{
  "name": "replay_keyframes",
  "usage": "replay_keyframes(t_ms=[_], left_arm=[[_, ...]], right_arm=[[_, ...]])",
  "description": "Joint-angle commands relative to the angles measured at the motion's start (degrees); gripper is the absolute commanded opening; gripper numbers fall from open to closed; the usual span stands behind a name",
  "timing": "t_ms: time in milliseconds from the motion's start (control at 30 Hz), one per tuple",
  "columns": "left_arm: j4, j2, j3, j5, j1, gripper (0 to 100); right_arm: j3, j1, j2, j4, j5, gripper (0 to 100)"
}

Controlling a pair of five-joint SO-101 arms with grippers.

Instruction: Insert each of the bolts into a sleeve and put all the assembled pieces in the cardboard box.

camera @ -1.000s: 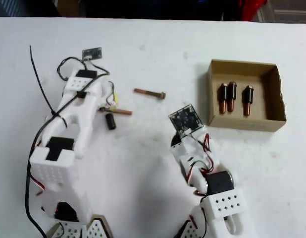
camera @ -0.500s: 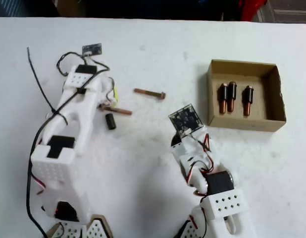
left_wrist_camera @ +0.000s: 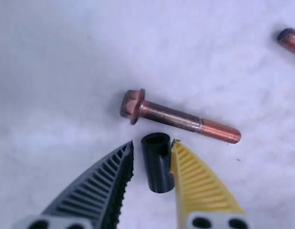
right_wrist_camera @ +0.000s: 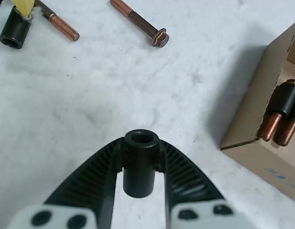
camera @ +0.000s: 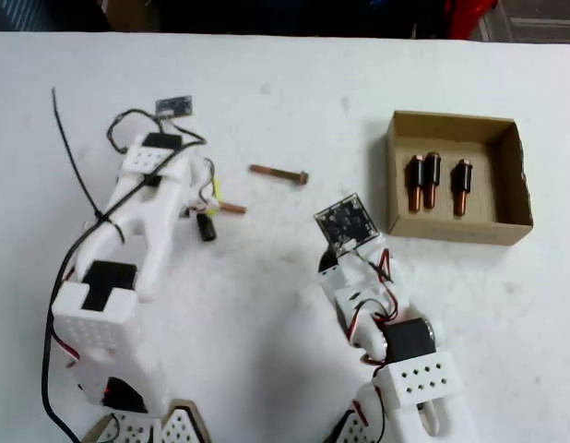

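Since half a second earlier the left arm had swung slightly right and nearer, so the left gripper point(left_wrist_camera: 153, 143) covered more of the near bolt point(left_wrist_camera: 178, 117); the right arm had kept still. We saw the left gripper released, straddling the loose sleeve point(left_wrist_camera: 157, 162): the yellow finger point(left_wrist_camera: 200, 181) touched it and the black finger point(left_wrist_camera: 100, 191) stood just off it. That sleeve lay on the table point(camera: 285, 305) left of centre, just beside the near bolt. The far bolt point(camera: 279, 173) lay apart, farther back and to the right. The right gripper point(right_wrist_camera: 139, 145) was clenched on the held sleeve point(right_wrist_camera: 139, 164), left of the box point(camera: 506, 229). The box stood at the right with three assembled pieces point(camera: 432, 182) side by side inside.
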Motion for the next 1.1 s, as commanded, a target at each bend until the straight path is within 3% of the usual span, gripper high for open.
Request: replay_keyframes(t_ms=[0, 367, 1067], left_arm=[[-4.13, -3.47, 0.26, 0.44, 1.8, 15], [-8.88, 3.21, -0.97, 0.44, 0.92, 15], [-1.14, 6.73, -4.75, 0.53, 0.84, 15]], right_arm=[[-0.62, 0.4, -1.19, -1.19, 0.53, 1.7], [-0.53, 0.4, -1.19, -1.1, 0.53, 1.7], [-0.53, 0.4, -1.19, -1.1, 0.53, 1.7]])
